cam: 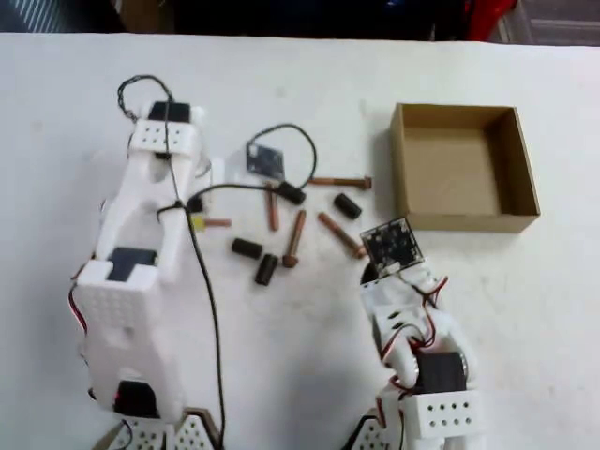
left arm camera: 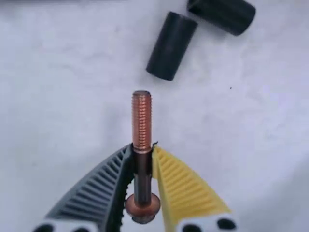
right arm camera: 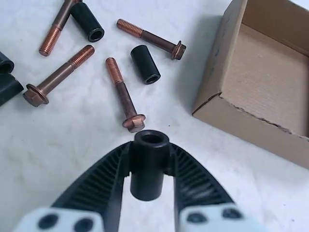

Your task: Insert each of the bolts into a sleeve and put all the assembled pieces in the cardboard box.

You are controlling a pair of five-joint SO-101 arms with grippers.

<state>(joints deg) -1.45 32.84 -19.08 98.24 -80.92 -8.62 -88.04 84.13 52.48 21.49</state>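
**Step in hand:** mating the first pair, by my reading. Each arm holds one half.

**Left gripper**: the jaws pinch a copper bolt on its plain shank, just ahead of the flanged head. The long axis runs in line with the jaws. The threaded end points forward, away from the wrist, toward two loose black sleeves on the table.

**Right gripper**: the jaws are clamped on the sides of a black sleeve. Its axis appears roughly in line with the jaws, and the open bore faces forward, toward a loose bolt lying just beyond it.

**Cardboard box**: it stands just beside the right arm, on the far side from the left arm.

**Next move, as judged:**
1. Bring the threaded tip and the bore face to face.
2. Set both axes on one line.
3. Push straight in. Any tilt may jam the thread on the sleeve's rim.
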